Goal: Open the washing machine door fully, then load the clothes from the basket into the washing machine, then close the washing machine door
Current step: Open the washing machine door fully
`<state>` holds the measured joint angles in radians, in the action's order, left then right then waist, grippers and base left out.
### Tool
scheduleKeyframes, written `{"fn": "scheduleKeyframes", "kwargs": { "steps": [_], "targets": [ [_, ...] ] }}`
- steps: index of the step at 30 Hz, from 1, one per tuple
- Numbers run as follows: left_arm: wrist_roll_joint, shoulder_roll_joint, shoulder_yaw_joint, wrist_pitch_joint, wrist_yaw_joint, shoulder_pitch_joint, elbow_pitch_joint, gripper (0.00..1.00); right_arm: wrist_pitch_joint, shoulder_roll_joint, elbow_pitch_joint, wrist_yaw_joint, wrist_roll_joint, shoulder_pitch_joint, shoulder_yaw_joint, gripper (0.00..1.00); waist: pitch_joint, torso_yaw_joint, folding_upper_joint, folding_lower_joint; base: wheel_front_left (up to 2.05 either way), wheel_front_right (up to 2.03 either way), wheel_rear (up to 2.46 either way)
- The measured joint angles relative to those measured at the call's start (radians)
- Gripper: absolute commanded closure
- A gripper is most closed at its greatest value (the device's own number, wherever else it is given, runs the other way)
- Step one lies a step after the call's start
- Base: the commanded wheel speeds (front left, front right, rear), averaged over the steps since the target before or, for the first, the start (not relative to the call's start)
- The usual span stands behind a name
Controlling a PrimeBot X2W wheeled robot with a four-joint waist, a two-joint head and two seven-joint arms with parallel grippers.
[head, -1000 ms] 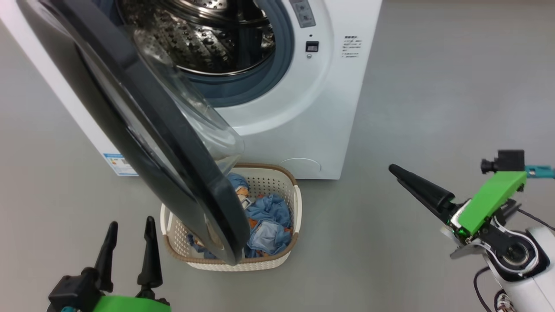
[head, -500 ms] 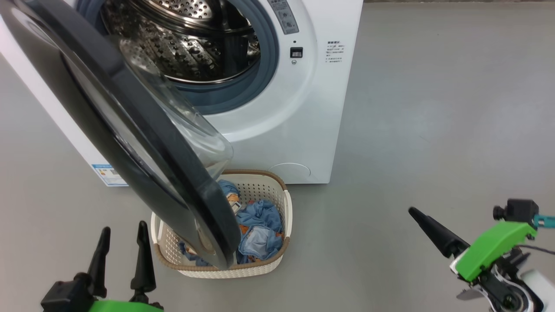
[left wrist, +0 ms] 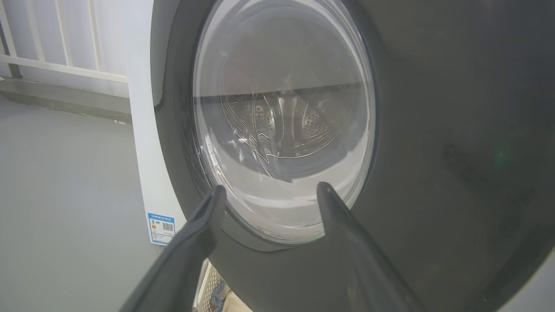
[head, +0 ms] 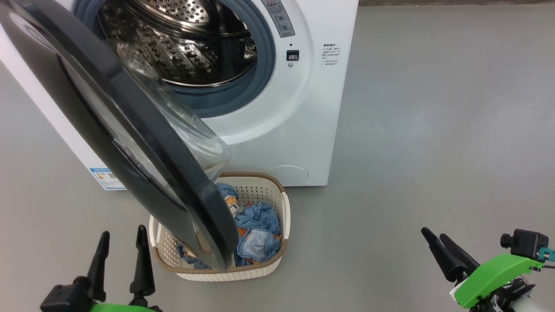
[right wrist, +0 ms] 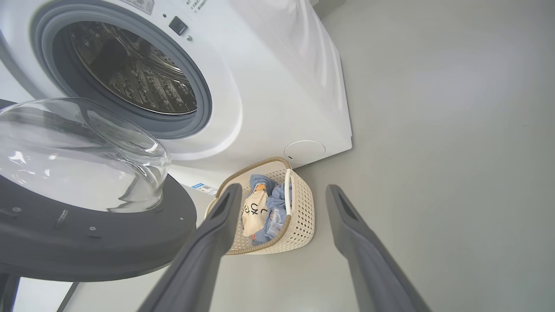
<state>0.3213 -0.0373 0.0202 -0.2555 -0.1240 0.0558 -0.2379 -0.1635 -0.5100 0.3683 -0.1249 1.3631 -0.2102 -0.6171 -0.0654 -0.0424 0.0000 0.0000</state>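
The white washing machine (head: 303, 112) (right wrist: 277, 86) stands with its steel drum (head: 182, 43) exposed. Its black washing machine door (head: 108, 121) (left wrist: 433, 130) (right wrist: 78, 242) hangs partly swung out, over the left half of the basket. The cream basket (head: 269, 264) (right wrist: 299, 212) sits on the floor in front of the machine, holding the blue and cream clothes (head: 256, 229) (right wrist: 260, 212). My left gripper (head: 121, 238) (left wrist: 271, 193) is open at lower left, close to the door's outer face. My right gripper (head: 433, 236) (right wrist: 282, 190) is open and empty at lower right, well clear of the basket.
Grey floor (head: 433, 130) stretches wide to the right of the machine. A blue label sticker (head: 106, 177) (left wrist: 161, 227) marks the machine's left side. A white railing (left wrist: 60, 39) stands behind it.
The head camera has tilted, shifting the scene. My right gripper has dropped lower and drawn back toward the bottom right corner. The door, basket and left gripper keep their places.
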Motion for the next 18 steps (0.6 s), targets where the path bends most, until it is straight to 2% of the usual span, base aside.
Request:
{"fn": "scheduleKeyframes", "kwargs": {
  "steps": [6, 12, 18],
  "targets": [
    [0.0, 0.0, -0.001, 0.0, 0.0, 0.0, -0.003, 0.0, -0.067, -0.021, 0.023, 0.0, -0.001, -0.003, -0.055, 0.0, 0.008, -0.005, 0.0, 0.0001, 0.0, 0.0, 0.0],
    [0.0, 0.0, -0.002, 0.0, 0.0, -0.004, -0.007, 0.0, -0.08, -0.029, 0.043, 0.0, -0.026, -0.006, -0.062, 0.0, 0.016, -0.012, 0.0, 0.0, 0.0, 0.0, 0.0],
    [0.0, 0.0, -0.003, 0.0, 0.0, -0.007, -0.007, 0.0, -0.085, -0.015, 0.044, 0.0, -0.17, -0.005, 0.032, 0.0, 0.024, -0.016, 0.0, 0.0, 0.0, 0.0, 0.0]
  ]
}}
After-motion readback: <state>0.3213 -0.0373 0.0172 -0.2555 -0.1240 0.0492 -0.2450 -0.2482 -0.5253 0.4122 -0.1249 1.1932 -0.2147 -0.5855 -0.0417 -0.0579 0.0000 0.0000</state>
